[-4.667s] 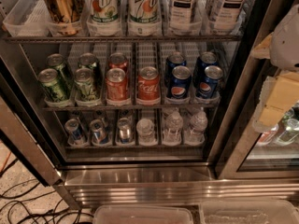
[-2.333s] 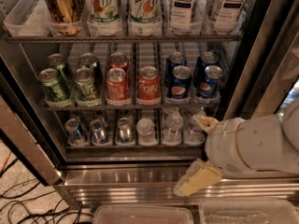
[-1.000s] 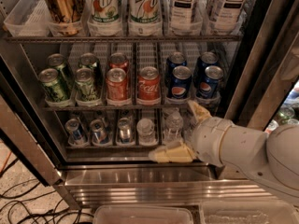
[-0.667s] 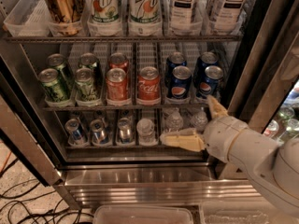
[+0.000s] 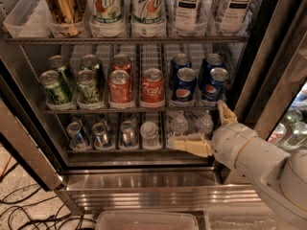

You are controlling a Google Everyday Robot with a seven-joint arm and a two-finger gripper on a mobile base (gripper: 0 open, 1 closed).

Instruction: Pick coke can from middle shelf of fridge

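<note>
The coke can [image 5: 152,87], red with white script, stands at the front of the middle shelf [image 5: 134,110] of the fridge [image 5: 144,181]. A plainer orange-red can [image 5: 120,86] is on its left and blue Pepsi cans [image 5: 184,84] are on its right. My gripper [image 5: 195,122] is open and empty. It hangs in front of the lowest rack, below and to the right of the coke can. One finger [image 5: 188,145] points left and the other [image 5: 226,113] points up beside the right Pepsi can [image 5: 215,83].
Green cans [image 5: 54,86] fill the shelf's left lanes. Tall cans and tea bottles [image 5: 186,4] stand on the rack above. Small cans [image 5: 101,134] and water bottles [image 5: 178,124] stand below. The dark door edge [image 5: 268,66] is at the right. Clear bins [image 5: 146,220] and floor cables [image 5: 19,210] lie below.
My arm has come in from the right and moved down in front of the lowest rack. The gripper's fingers stayed spread; the cans have not moved.
</note>
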